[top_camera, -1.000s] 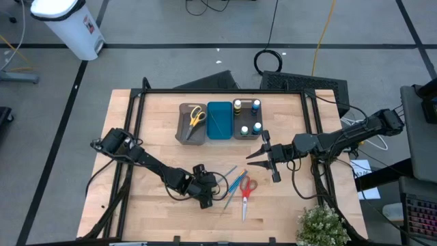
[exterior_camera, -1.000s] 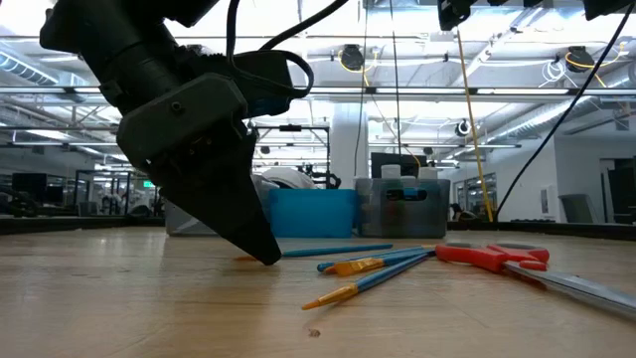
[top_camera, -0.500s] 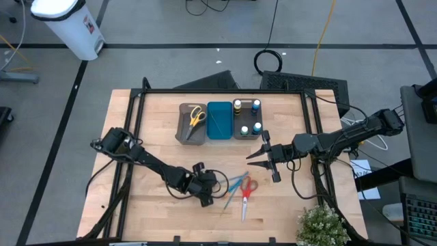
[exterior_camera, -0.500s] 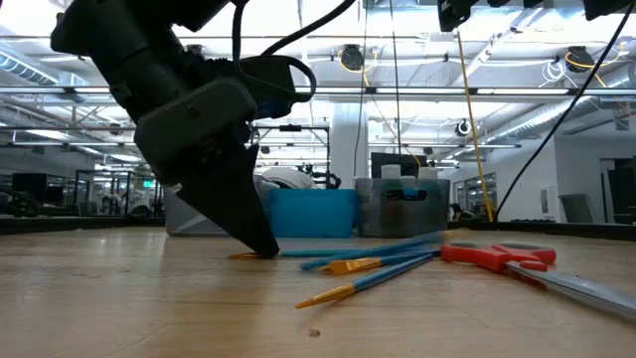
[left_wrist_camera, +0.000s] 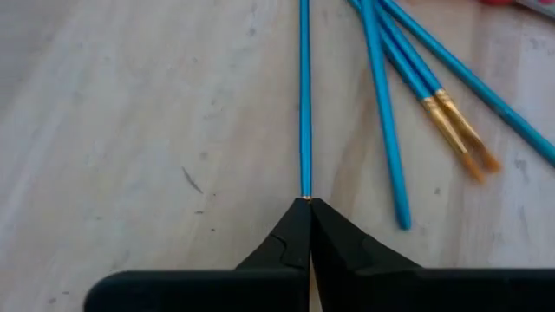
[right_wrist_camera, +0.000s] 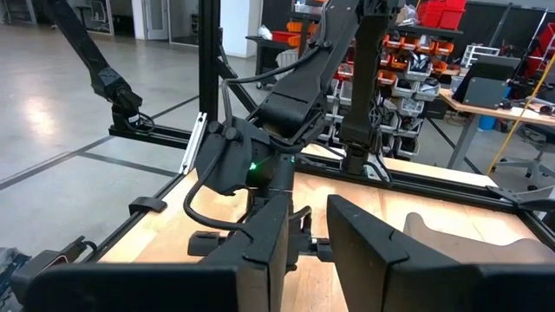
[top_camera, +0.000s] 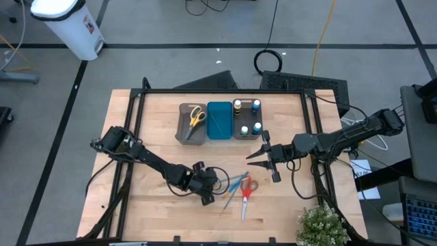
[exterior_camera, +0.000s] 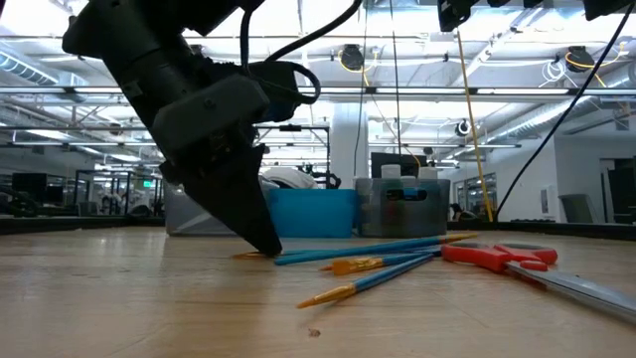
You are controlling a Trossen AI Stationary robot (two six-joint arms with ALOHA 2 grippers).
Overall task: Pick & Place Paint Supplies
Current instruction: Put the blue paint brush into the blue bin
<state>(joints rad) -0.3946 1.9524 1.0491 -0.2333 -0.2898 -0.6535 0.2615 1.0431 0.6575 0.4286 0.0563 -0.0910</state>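
Observation:
Several blue paintbrushes (top_camera: 235, 183) lie on the wooden table beside red-handled scissors (top_camera: 246, 191), near the front middle. My left gripper (top_camera: 207, 198) stands tip-down at their left end, shut on one blue brush (left_wrist_camera: 304, 104). My right gripper (top_camera: 250, 160) hovers open to the right of the table's middle, with nothing between its fingers (right_wrist_camera: 260, 234). Small bottles (top_camera: 247, 117) stand in a grey tray at the back, and yellow-handled scissors (top_camera: 196, 115) lie in another. My left gripper pinches the blue brush at its very end (left_wrist_camera: 305, 196) between its two fingertips. The fingers slant down from above and run along the brush. A short orange tip (exterior_camera: 243, 256) pokes out behind them, and the shaft (exterior_camera: 378, 247) stretches low over the table toward the scissors.
Three trays stand in a row at the back: grey (top_camera: 193, 124), blue (top_camera: 219, 120) and grey (top_camera: 248, 123). A potted plant (top_camera: 321, 225) sits at the front right corner. Bare wood lies left of my left arm.
My left gripper has tipped more upright and edged toward the brushes. The blue brush at its tip has swung and slid along the table; its free end now reaches as far as the red scissors.

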